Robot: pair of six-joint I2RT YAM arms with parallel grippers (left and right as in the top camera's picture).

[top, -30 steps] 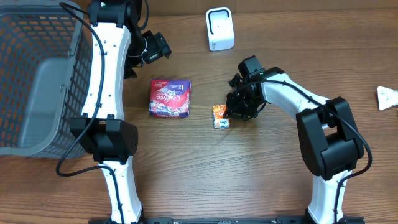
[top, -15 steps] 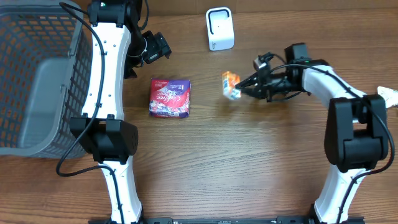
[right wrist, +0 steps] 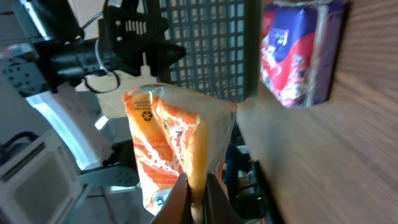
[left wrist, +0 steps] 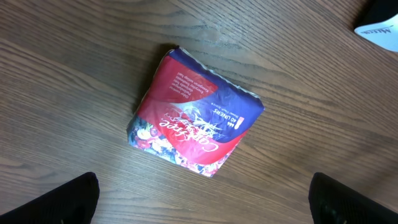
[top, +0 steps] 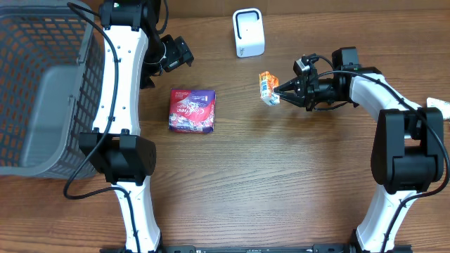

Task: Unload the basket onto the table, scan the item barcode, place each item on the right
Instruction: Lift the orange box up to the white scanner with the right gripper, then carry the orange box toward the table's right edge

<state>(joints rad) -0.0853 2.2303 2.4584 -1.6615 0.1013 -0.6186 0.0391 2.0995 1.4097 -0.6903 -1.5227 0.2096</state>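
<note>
The item, a small orange and white packet, hangs in the air below and to the right of the white scanner. My right gripper is shut on its edge and holds it out to the left. In the right wrist view the packet stands pinched between the two fingers of my right gripper. My left gripper hovers at the back left, open. Its camera looks down on a red and purple packet, with the left gripper open wide and nothing in it.
The red and purple packet lies on the wooden table left of centre. A grey mesh basket fills the far left. A white scrap sits at the right edge. A white object shows in the corner of the left wrist view.
My right gripper has lifted the orange packet off the table and carried it up and to the right, toward the scanner, turning it sideways. The left arm has stayed still.
</note>
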